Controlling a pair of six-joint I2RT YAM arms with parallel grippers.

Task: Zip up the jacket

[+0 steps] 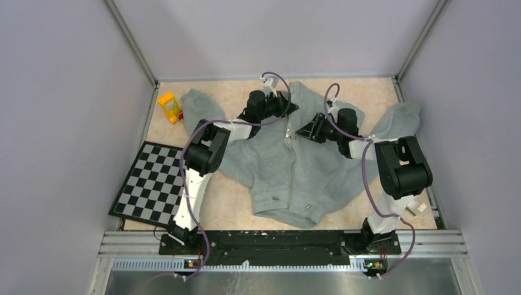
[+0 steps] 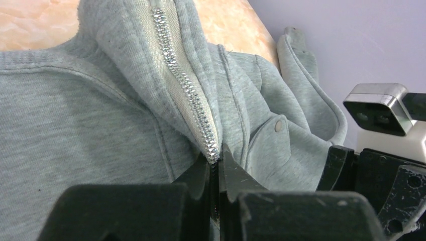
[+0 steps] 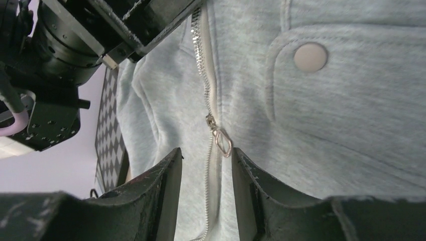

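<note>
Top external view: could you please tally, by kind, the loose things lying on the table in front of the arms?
heather-grey fleece jacket: 1
black-and-white chequered board: 1
small yellow toy with red and green parts: 1
small pale box: 1
Total: 4

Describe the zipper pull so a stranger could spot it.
Start at the grey jacket on the table and follow its centre zipper. The pull is the small metal loop between the open fingers of the right tool, unlike the round snaps nearby.
</note>
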